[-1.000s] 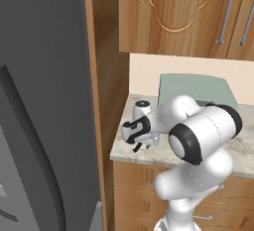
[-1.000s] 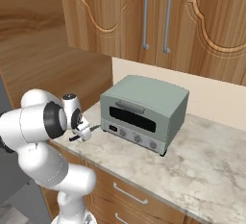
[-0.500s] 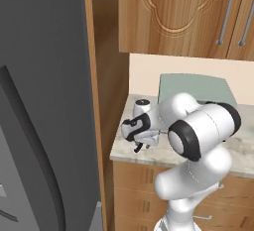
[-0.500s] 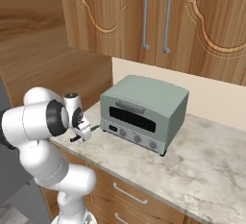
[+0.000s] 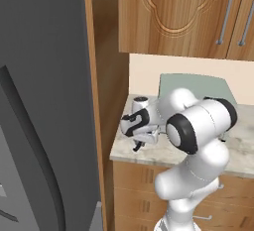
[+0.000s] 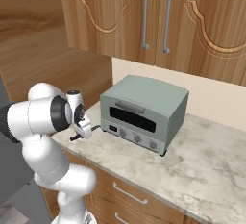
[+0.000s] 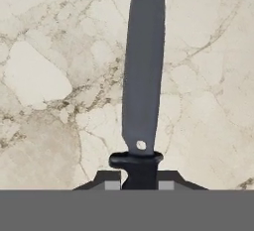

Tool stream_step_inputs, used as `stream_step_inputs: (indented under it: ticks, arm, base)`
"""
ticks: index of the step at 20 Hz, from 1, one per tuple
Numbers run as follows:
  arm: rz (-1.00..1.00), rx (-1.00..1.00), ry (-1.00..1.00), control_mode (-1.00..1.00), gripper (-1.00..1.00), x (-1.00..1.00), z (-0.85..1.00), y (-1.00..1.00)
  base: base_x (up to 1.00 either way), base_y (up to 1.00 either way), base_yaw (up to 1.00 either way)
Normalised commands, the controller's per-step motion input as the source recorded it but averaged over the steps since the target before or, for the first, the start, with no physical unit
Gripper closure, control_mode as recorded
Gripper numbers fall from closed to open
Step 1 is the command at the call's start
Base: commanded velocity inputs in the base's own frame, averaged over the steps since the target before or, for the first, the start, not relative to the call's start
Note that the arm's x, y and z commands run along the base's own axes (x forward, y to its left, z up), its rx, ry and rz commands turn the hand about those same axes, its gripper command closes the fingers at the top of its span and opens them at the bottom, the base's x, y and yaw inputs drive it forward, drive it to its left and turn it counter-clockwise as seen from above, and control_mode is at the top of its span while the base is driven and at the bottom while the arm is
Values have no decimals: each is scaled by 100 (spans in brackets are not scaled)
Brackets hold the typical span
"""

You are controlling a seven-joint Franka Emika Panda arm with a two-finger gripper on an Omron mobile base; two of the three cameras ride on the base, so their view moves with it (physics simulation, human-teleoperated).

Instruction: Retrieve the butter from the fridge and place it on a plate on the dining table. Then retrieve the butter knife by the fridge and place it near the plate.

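Note:
The butter knife [image 7: 143, 76] lies flat on the beige marbled counter [image 7: 49, 86], its slim dark blade running away from the hand. Its black handle sits between my fingertips [image 7: 107, 181], and my gripper [image 7: 140, 181] is shut on it. In the left base view the gripper [image 5: 137, 144] points down at the counter's left end, right beside the grey fridge [image 5: 44, 101]. The right base view shows the gripper [image 6: 79, 135] low over the counter to the left of the toaster oven. The butter, the plate and the dining table are out of view.
A pale green toaster oven [image 6: 144, 112] stands on the counter [image 6: 206, 160] just right of the hand. Wooden wall cabinets [image 6: 158, 16] hang above. A tall wood panel [image 5: 94, 76] separates fridge and counter. Drawers [image 6: 129, 194] run below the counter edge.
The fingers have closed from wide open onto the knife's handle. The arm has hardly moved.

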Motion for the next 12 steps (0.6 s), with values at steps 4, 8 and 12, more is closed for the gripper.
stream_step_inputs:
  ticks: [4,8,12]
  arm:
    - [0,-3,4,-100,100,11,-1,6]
    - [0,-1,0,-100,100,13,-16,3]
    - [2,0,0,-100,100,-19,0,0]
  base:
    - [0,0,0]
    - [0,0,0]
    - [0,0,0]
